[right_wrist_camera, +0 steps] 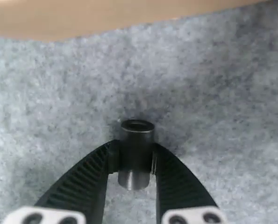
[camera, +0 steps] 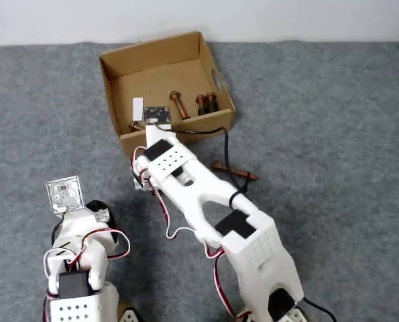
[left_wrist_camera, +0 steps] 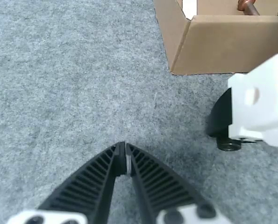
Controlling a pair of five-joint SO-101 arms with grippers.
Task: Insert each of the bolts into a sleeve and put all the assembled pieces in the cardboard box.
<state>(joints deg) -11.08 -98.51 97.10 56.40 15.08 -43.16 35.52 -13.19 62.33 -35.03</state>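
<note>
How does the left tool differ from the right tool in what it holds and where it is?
The left tool is shut on nothing; the right tool is shut on a black sleeve. The left tool is over bare carpet, apart from the cardboard box; the right tool is close to the box's wall. Both have black ribbed fingers and point down at the grey carpet.

One open brown cardboard box [camera: 152, 43], upper centre of the high view. Three copper-coloured metal bolts [camera: 179, 104] counted inside it, maybe a fourth half hidden. One more copper bolt [camera: 234, 172] on the grey carpet, centre right. One short black cylindrical sleeve [right_wrist_camera: 136, 154]. Two white robot arms [camera: 206, 194] along the bottom.
</note>
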